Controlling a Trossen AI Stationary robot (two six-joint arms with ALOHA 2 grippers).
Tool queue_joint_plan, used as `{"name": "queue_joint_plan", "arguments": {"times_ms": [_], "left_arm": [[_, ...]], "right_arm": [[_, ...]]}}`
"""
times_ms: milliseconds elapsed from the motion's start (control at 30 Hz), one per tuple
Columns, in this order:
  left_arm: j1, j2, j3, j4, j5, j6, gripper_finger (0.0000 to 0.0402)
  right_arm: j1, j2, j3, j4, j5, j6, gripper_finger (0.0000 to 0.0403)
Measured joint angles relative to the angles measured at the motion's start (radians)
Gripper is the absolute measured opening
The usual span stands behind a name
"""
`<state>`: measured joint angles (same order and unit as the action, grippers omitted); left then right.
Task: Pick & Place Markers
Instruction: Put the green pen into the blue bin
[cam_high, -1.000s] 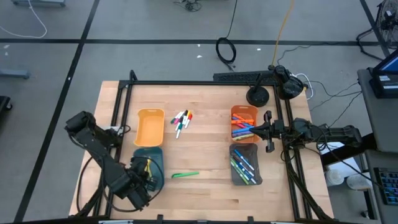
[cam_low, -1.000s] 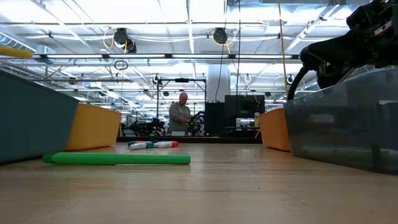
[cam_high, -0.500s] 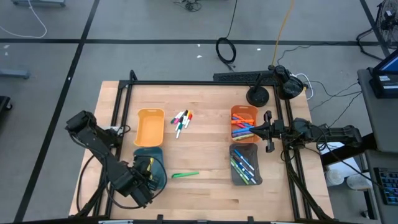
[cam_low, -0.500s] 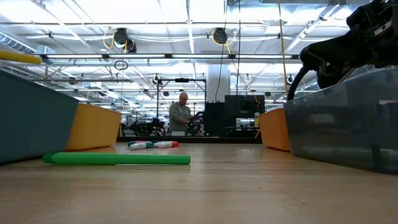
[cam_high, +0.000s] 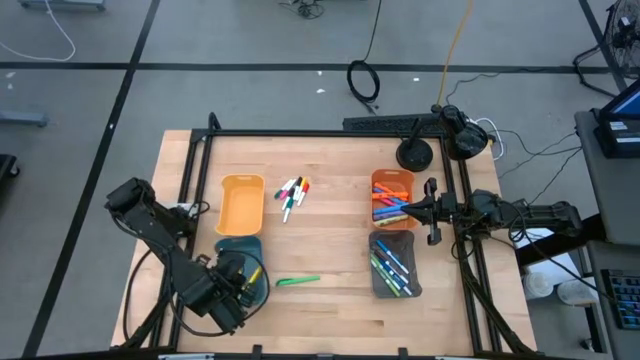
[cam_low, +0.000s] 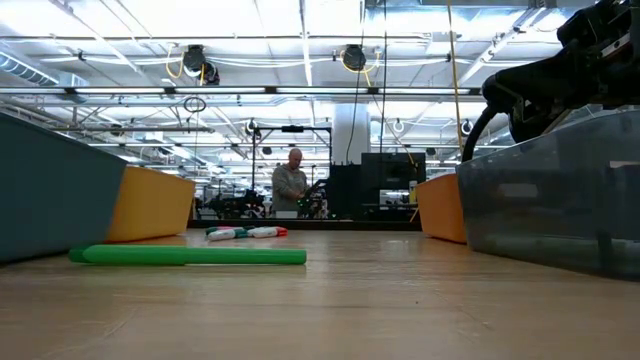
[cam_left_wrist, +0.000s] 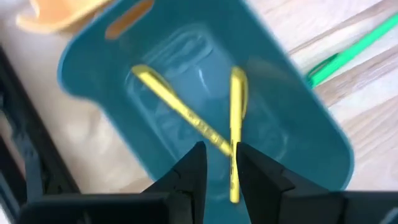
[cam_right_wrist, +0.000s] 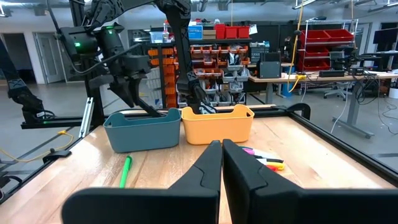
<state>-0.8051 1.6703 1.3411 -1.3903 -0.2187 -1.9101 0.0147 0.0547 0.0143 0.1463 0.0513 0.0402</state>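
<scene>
My left gripper (cam_left_wrist: 217, 149) hangs open over the teal tray (cam_left_wrist: 81, 68) at the table's near left (cam_high: 252, 250), pointing down. Two yellow markers (cam_left_wrist: 180, 109) (cam_left_wrist: 237, 106) lie crossed on the tray's floor, and the end of one shows through the gap between my fingers. A green marker (cam_high: 297, 281) lies flat on the wood just right of the tray. A cluster of thin markers (cam_high: 292, 193) lies farther back. My right gripper (cam_right_wrist: 222, 149) waits shut at the table's right (cam_high: 412, 208).
A yellow-orange tray (cam_high: 241, 205) stands behind the teal one. At the right, an orange tray (cam_high: 392, 198) and a grey tray (cam_high: 393, 265) hold several markers. A dark frame runs along the table's edges. A person stands far off in the room (cam_low: 291, 180).
My left gripper has opened and rolled a little over the teal tray. The yellow marker that showed above the tray's rim in the low view has dropped out of sight into the tray.
</scene>
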Motion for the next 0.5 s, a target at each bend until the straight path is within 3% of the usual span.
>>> {"name": "queue_joint_plan", "arguments": {"times_ms": [500], "left_arm": [[0.061,0.0,0.0,0.116,-0.241,0.343,0.0093]], "right_arm": [[0.0,0.0,0.0,0.0,0.0,0.0,0.0004]]}}
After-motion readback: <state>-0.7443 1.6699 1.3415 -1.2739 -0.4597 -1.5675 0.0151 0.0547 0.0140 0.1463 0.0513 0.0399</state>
